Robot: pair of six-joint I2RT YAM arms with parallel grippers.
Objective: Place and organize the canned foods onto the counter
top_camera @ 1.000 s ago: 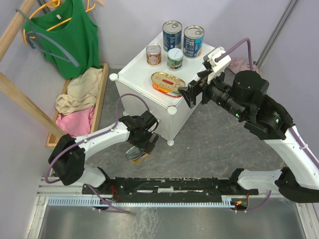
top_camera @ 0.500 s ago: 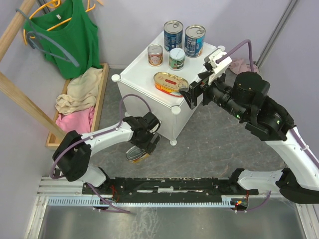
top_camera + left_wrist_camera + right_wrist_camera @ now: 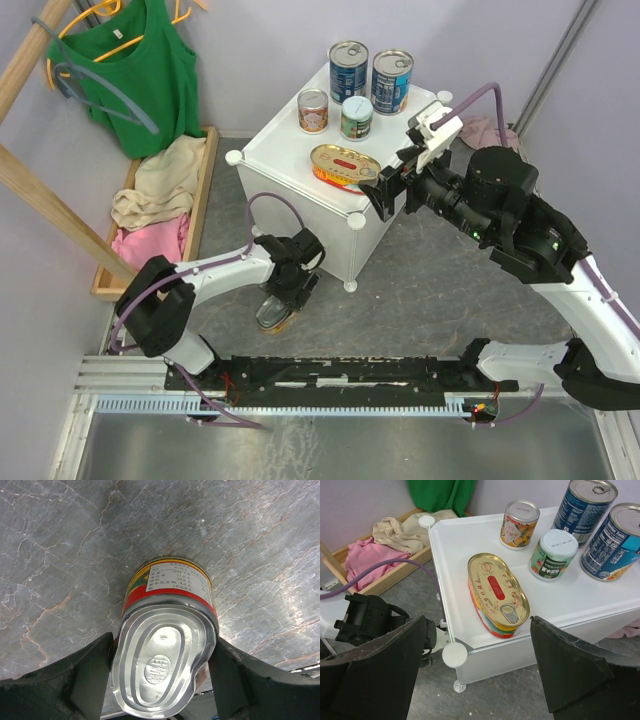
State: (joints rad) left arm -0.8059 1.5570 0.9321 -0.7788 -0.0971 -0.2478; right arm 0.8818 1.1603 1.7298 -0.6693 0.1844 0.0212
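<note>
**One oval tin pinched low beside the counter, five cans on top**

The left pincer hangs over the grey desk, just off the near corner of the white counter. It is pinching an oval tin across its narrow width. From overhead only a sliver of that tin peeps out from under the arm. The left wrist view fills in the rest. The ribbed silvery face of the oval tin is turned to the camera and its long axis runs away from the pincer. The red and yellow wall slopes off toward the desk. I cannot tell whether the tin touches it.

The right pincer is spread wide and holds nothing, at the counter's near right edge. Its wrist camera looks down on the second oval tin. This one lies flat with its gold lid up and its pull tab at the end nearer that pincer. Further back on the counter stand the orange-red can, the green-white can and two tall blue cans, all upright.
</note>
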